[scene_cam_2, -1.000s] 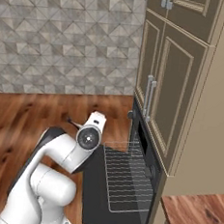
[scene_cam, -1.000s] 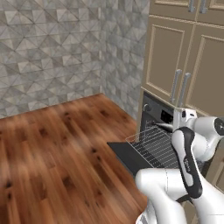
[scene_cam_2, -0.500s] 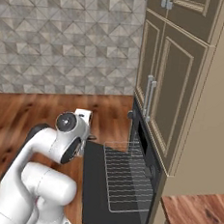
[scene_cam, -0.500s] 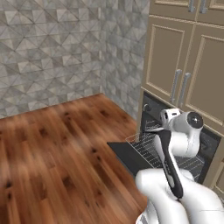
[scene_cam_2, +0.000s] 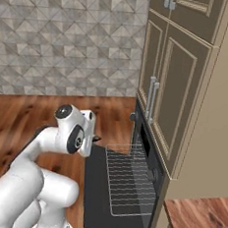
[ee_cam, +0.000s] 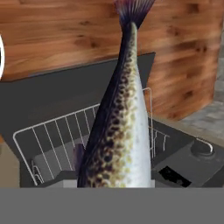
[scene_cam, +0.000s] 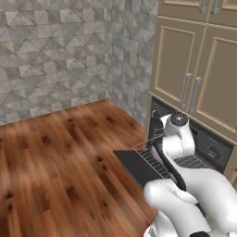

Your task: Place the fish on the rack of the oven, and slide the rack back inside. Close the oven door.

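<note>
A long speckled fish (ee_cam: 124, 131), dark on the back and silvery on the belly, hangs tail-away in the middle of the hand view, and my gripper (scene_cam_2: 95, 138) is shut on its near end. It hovers above the open oven door (scene_cam_2: 96, 193) and the pulled-out rack (scene_cam_2: 129, 179). The fish hides my fingertips in the hand view. Beneath it lie the silver wire rack (ee_cam: 57, 131) and the dark door (ee_cam: 52, 96). The oven (scene_cam_2: 149, 154) stands open, and its control strip with a knob (ee_cam: 192, 162) shows at lower right.
Beige cabinets with bar handles (scene_cam_2: 152, 97) rise above the oven. A wooden floor (scene_cam: 55, 157) spreads to the left, bounded by grey tiled walls (scene_cam: 51, 51). A wooden counter corner (scene_cam_2: 199, 218) sits at lower right. My own arm (scene_cam: 180, 152) covers part of the rack (scene_cam: 152, 159).
My arm has swung leftward in the left base view and the wrist has turned, carrying the fish along over the oven door. The rack and the door have stayed put.
</note>
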### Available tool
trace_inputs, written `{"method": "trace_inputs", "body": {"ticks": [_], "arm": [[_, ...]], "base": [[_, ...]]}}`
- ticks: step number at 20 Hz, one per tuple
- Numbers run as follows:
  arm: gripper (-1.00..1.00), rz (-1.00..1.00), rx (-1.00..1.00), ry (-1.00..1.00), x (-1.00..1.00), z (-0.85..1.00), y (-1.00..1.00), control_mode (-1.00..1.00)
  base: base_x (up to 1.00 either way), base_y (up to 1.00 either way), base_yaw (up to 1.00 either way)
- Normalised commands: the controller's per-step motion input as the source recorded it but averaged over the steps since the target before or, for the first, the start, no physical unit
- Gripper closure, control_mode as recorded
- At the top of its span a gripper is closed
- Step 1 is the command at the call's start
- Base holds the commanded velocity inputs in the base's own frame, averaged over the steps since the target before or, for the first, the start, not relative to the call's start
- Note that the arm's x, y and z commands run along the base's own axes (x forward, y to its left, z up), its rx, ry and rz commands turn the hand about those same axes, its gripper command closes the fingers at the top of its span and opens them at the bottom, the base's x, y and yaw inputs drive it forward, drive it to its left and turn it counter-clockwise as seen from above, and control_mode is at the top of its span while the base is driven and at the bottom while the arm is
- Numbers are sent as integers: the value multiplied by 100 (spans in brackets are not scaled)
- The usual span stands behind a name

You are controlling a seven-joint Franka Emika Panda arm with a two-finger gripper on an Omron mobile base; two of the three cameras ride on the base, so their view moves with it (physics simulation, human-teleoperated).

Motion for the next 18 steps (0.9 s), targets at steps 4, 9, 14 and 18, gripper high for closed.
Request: {"method": "trace_inputs", "body": {"ticks": [4, 9, 14, 18], "arm": [[100, -1, -16, 17, 56, -59, 0, -100], [100, 0, -6, 9, 45, -41, -7, -100], [100, 0, 0, 1, 8, -26, -20, -100], [100, -8, 0, -1, 0, -37, -7, -100]], "base": [[0, 0, 0], [0, 0, 0], [0, 0, 0], [0, 0, 0]]}}
